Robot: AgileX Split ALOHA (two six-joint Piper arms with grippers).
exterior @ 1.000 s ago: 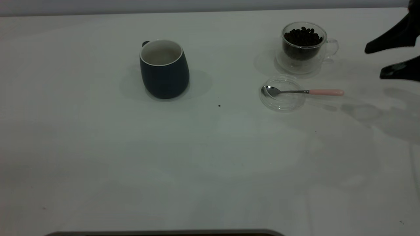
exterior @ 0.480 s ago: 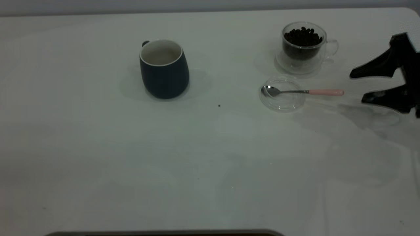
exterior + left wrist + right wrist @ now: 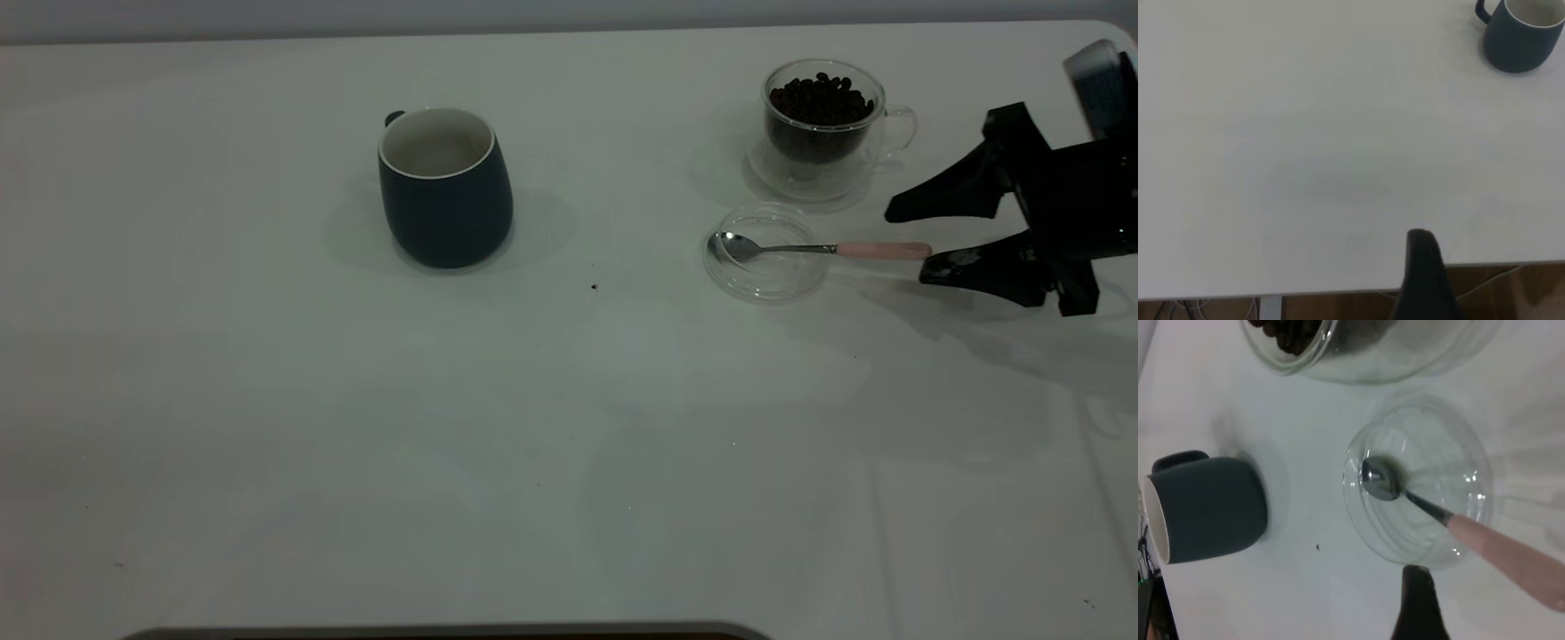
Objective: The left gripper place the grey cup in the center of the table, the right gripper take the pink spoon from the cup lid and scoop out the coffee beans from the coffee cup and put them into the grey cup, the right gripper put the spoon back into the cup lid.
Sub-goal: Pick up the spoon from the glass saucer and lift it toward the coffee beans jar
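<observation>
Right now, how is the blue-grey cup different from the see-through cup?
The grey cup is dark and solid, and shows only white inside; the coffee cup is clear glass, filled with coffee beans. The grey cup looks bigger. Both stand upright on the table, and both have a handle.

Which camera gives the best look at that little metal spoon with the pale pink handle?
The right wrist view: the pink-handled metal spoon fills it, bowl resting in the clear round lid. The exterior view shows it whole but small. The left wrist view misses it.

Bare table [image 3: 569, 427] between grey cup [image 3: 445, 188] and cup lid [image 3: 766, 253]; coffee cup [image 3: 822, 129] close behind lid.
</observation>
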